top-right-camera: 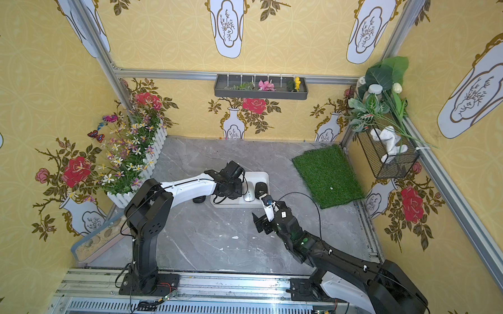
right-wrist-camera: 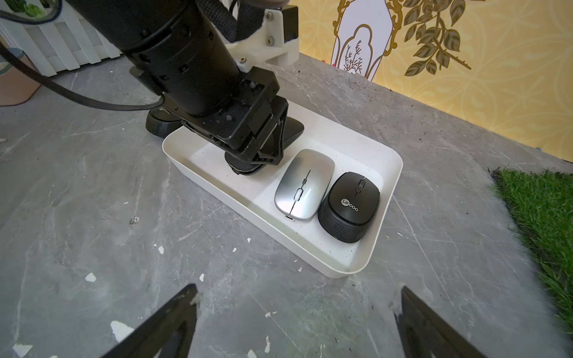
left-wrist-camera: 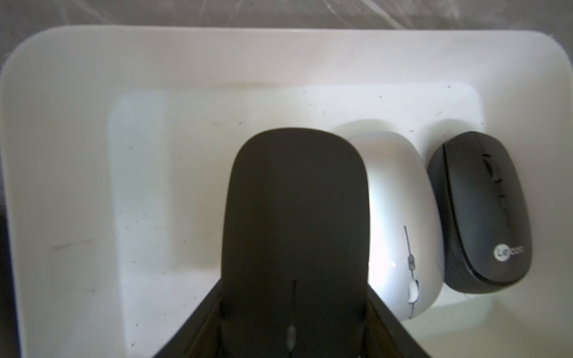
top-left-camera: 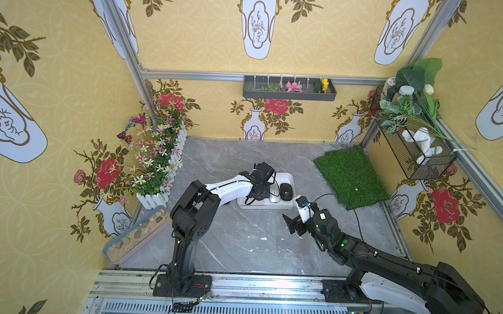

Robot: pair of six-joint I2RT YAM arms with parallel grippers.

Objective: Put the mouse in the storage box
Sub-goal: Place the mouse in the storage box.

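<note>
In both top views the storage box (top-left-camera: 284, 177) lies on the desk (top-left-camera: 240, 244) with a silver mouse (top-left-camera: 275, 195) and a black logo mouse (top-left-camera: 286, 191) already inside it, side by side. My left pincer (top-left-camera: 259, 193) hangs over the box just beside the silver mouse, but my own wrist hides what it carries. My right pincer (top-left-camera: 292, 223) hovers over bare desk near the box corner where the black logo mouse lies. In a top view a dark ribbed thing (top-right-camera: 199, 200) sits on the desk just outside the opposite end of the box. In the left wrist view my left pincer (left-wrist-camera: 294, 310) is clamped on a flat black mouse (left-wrist-camera: 294, 210), one finger on each long side, and this mouse is above the box floor, close beside the silver mouse. The rest of the box floor beyond it is free. In the right wrist view the flat black mouse is tilted, its low end very near the box floor; I cannot tell if it touches. My right pincer (right-wrist-camera: 297, 289) has its jaws wide apart, holds nothing and touches nothing. I judge that two mice are stored and the third needs only lowering and release. The dark ribbed thing looks like a fourth mouse waiting outside.
</note>
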